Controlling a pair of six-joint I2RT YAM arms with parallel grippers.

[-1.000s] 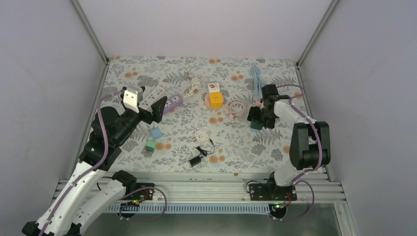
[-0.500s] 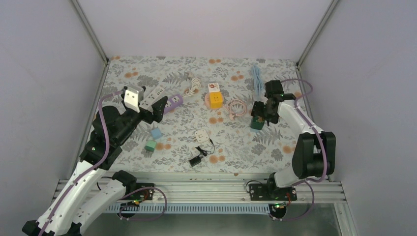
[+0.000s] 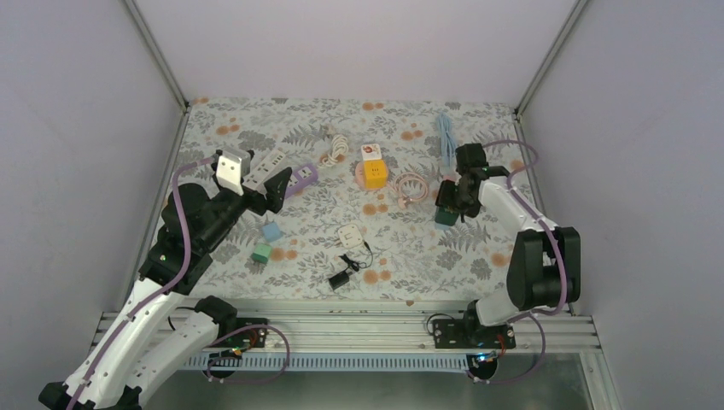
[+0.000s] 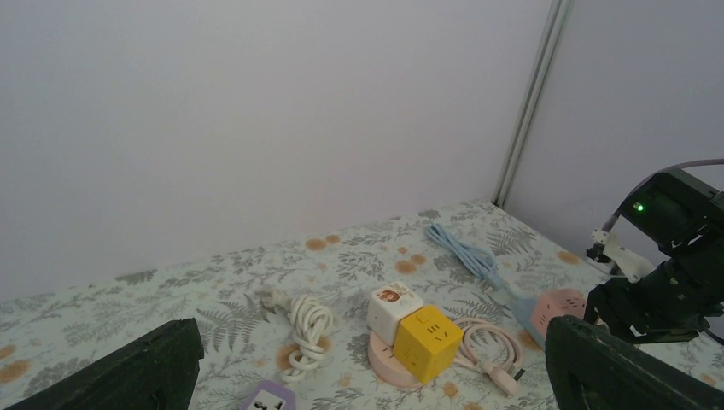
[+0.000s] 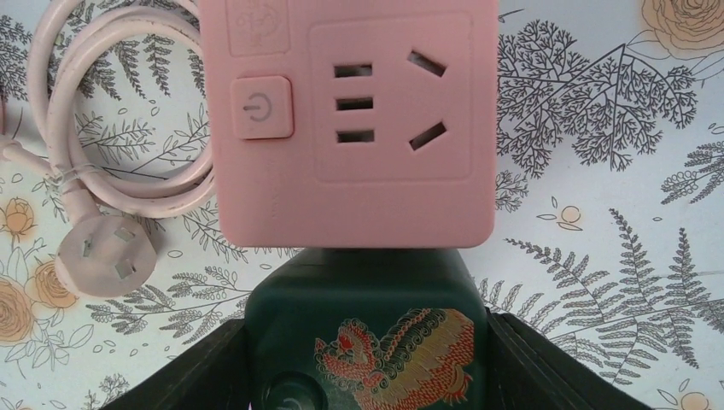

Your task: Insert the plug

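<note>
My right gripper [image 3: 450, 203] is shut on a dark green cube plug [image 5: 367, 333] with a red and gold dragon print, its fingers [image 5: 192, 376] on both of the cube's sides. The green cube [image 3: 444, 215] is on a blue power strip, beside a pink socket cube [image 5: 354, 120], which has a power button and socket holes on top. The contact between them is hidden. The pink cube also shows in the left wrist view [image 4: 559, 305]. The pink round base's cable [image 3: 411, 186] lies coiled to the left. My left gripper [image 3: 260, 192] is open and empty, raised at the left.
A yellow and a white cube [image 3: 373, 166] stand on a pink round base mid-table. A white coiled cable [image 3: 335, 149], a blue cable [image 3: 446, 139], a purple power strip [image 3: 300, 177], two small cubes [image 3: 266, 242], a white adapter [image 3: 348, 235] and a black plug [image 3: 341, 277] lie around.
The right arm's elbow swung to the right and its wrist turned a little. The green cube stayed beside the pink socket cube. The left arm has not moved.
</note>
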